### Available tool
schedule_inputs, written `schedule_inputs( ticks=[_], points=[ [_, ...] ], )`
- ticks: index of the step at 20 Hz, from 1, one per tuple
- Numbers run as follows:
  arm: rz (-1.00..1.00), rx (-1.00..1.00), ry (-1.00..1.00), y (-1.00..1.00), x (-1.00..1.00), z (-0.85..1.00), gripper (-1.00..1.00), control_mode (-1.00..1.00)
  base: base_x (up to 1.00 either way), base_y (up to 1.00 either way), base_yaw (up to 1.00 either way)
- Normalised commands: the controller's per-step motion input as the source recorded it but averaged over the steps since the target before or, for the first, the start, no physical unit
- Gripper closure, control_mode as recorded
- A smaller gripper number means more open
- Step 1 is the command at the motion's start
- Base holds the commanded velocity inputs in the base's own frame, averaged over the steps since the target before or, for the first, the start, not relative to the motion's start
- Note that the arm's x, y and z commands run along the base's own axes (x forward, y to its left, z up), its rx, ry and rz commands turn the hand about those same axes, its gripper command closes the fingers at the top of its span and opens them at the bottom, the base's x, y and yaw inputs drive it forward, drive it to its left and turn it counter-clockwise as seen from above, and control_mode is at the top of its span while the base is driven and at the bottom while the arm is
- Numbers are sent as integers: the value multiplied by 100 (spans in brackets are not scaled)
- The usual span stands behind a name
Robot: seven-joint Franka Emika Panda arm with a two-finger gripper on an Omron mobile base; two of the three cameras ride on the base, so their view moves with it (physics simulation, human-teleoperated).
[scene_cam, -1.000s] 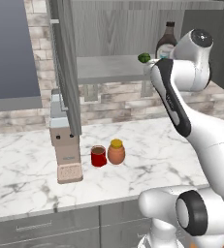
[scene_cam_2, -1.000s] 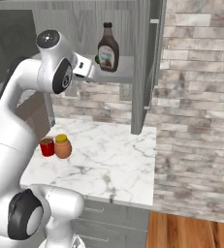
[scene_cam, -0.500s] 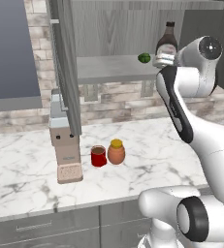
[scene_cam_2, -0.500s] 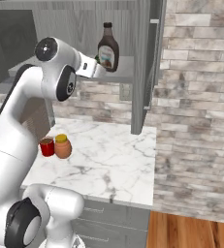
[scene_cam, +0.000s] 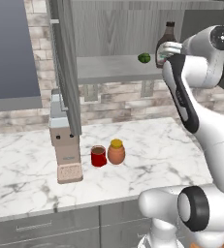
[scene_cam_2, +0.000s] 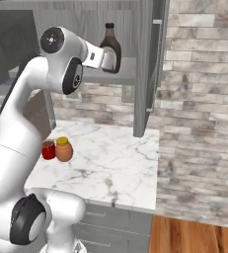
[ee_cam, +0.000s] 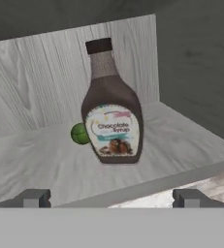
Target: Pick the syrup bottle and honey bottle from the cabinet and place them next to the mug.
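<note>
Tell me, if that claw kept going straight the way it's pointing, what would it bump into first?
Most likely the syrup bottle. It stands upright on the cabinet shelf, dead ahead of the open gripper, centred between its fingertips. A small green fruit sits behind it, off to one side.

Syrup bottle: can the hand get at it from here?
Probably yes. The syrup bottle stands upright on the cabinet shelf straight ahead of the open hand; only a small green fruit sits behind it.
</note>
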Motion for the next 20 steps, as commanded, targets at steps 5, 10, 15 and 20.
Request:
schedule_inputs(
  ticks=[5, 10, 15, 20],
  points=[
    [10, 1, -3, -16, -6, 8, -100, -100, 0, 0, 0],
    [5, 0, -5, -12, -1, 4, -100, -100, 0, 0, 0],
    [4, -4, 0, -1, 4, 25, -100, -100, 0, 0, 0],
    [2, -5, 0, 0, 0, 20, -100, -100, 0, 0, 0]
  ],
)
